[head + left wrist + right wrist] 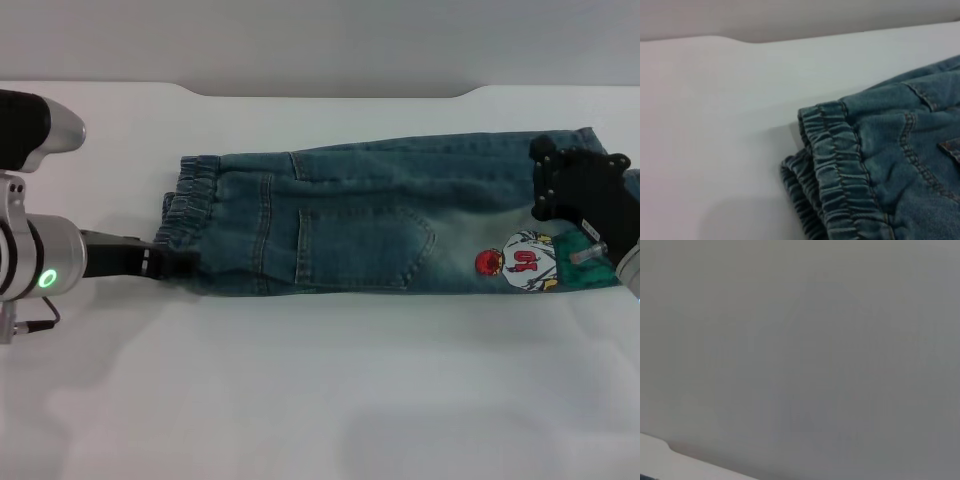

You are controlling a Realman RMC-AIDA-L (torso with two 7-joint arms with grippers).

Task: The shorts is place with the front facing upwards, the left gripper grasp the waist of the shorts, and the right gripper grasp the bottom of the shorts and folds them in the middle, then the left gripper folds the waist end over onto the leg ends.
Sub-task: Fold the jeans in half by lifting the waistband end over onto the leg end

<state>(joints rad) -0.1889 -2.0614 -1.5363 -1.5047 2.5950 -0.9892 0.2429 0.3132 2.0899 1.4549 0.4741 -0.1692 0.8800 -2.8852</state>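
Note:
The blue denim shorts point(380, 230) lie folded lengthwise on the white table, with the back pocket point(365, 245) facing up. The ruffled waist point(185, 215) is at the left end and shows as two stacked layers in the left wrist view point(840, 165). My left gripper point(178, 263) reaches in from the left, shut on the waist's near corner. At the right end, my right gripper point(585, 215) hangs over the leg ends, just above the cartoon patch point(525, 260) and green tag point(573, 246). It hides part of the hems. The right wrist view shows mostly a grey wall.
The white table point(320, 390) stretches wide in front of the shorts. Its far edge point(330, 92) runs behind them against a grey wall. No other objects are in view.

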